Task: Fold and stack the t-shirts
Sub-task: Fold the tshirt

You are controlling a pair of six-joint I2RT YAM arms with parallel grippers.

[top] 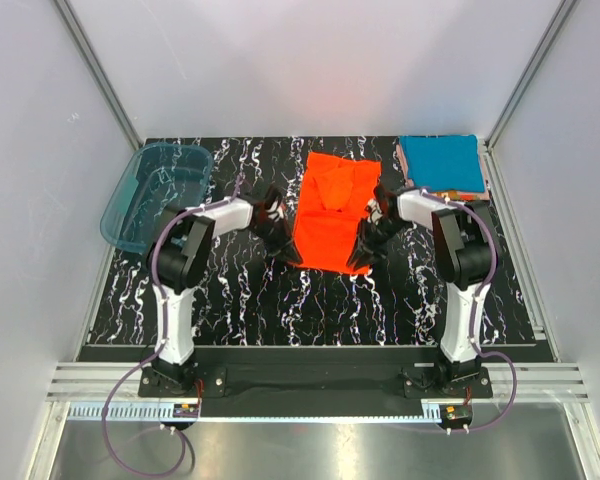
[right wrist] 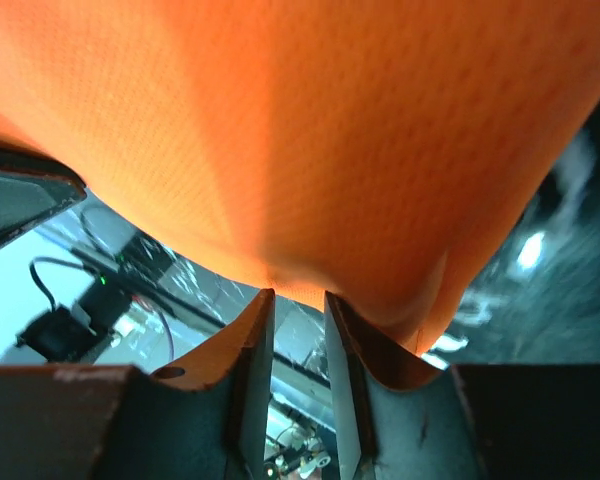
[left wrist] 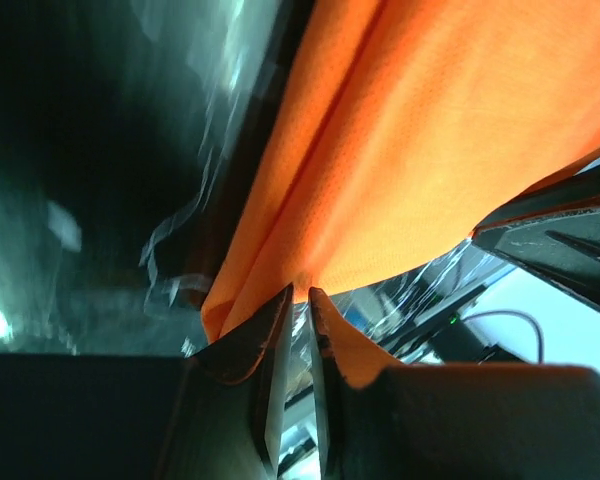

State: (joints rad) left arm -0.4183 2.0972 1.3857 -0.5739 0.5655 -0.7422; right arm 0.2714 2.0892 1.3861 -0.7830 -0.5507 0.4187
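Orange shirt (top: 328,225) lies mid-table (top: 250,300), near hem lifted. My left gripper (left wrist: 300,293) is clamped on its left edge, my right gripper (right wrist: 298,293) on its right edge. Blue shirt (top: 440,162) sits folded at the far right corner.

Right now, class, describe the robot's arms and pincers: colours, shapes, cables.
Left arm and right arm: white-and-black jointed links, black bases, purplish-grey cables. Left pincer and right pincer: two dark tapering fingers each.
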